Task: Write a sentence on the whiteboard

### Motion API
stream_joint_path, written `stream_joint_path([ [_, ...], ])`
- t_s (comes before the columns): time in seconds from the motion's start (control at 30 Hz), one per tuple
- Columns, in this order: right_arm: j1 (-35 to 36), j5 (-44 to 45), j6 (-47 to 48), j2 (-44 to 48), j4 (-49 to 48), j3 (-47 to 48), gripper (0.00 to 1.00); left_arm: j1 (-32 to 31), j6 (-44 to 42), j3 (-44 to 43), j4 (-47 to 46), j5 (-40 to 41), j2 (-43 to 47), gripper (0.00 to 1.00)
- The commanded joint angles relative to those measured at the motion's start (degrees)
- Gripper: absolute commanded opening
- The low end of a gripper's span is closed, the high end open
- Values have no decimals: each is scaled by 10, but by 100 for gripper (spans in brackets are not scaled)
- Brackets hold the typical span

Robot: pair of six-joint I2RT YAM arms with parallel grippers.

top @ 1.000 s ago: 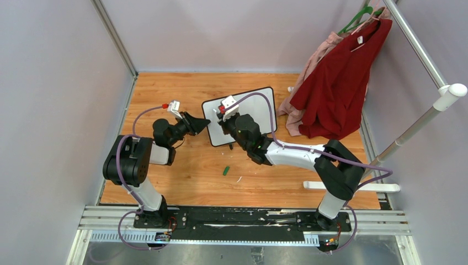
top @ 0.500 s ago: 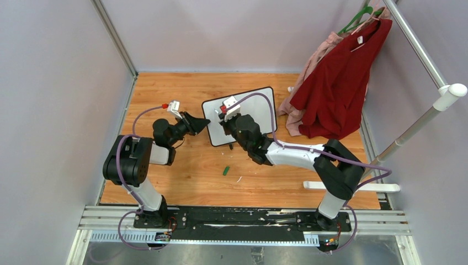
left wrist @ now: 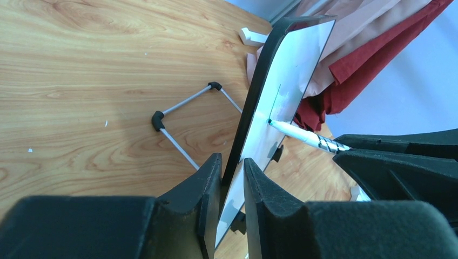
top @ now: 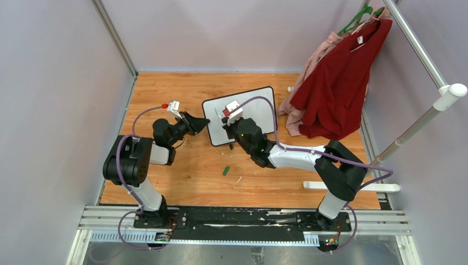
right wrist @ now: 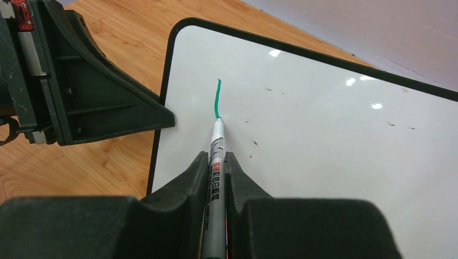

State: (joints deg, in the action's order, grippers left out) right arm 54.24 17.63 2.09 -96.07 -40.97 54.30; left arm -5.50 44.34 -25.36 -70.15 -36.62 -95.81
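Note:
The whiteboard (top: 259,105) stands tilted on the wooden table, white with a thin black frame. My left gripper (top: 205,123) is shut on its left edge; in the left wrist view the jaws (left wrist: 232,162) pinch the frame and the whiteboard (left wrist: 286,70) runs away edge-on. My right gripper (top: 229,122) is shut on a white marker (right wrist: 217,135), whose tip touches the whiteboard (right wrist: 324,135) near its left side. The sentence's only mark is one short curved green stroke (right wrist: 217,97) ending at the tip. From the left wrist the marker (left wrist: 302,136) meets the green stroke (left wrist: 275,100).
A small green cap (top: 225,170) lies on the table in front of the board. A red garment (top: 336,83) and a pink one hang from a white rail (top: 419,121) at the right. A wire stand (left wrist: 183,108) sits behind the board.
My right gripper has slid the marker a little toward the near side along the board. The left gripper and the board have not moved.

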Motion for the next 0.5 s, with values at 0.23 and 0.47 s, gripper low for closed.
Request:
stream_joint_path([
  [0.23, -17, 5, -17, 41, -20, -4, 0, -3, -8, 6, -17, -3, 22, 26],
  [0.47, -26, -2, -17, 33, -18, 9, 0, -3, -8, 6, -17, -4, 21, 26],
])
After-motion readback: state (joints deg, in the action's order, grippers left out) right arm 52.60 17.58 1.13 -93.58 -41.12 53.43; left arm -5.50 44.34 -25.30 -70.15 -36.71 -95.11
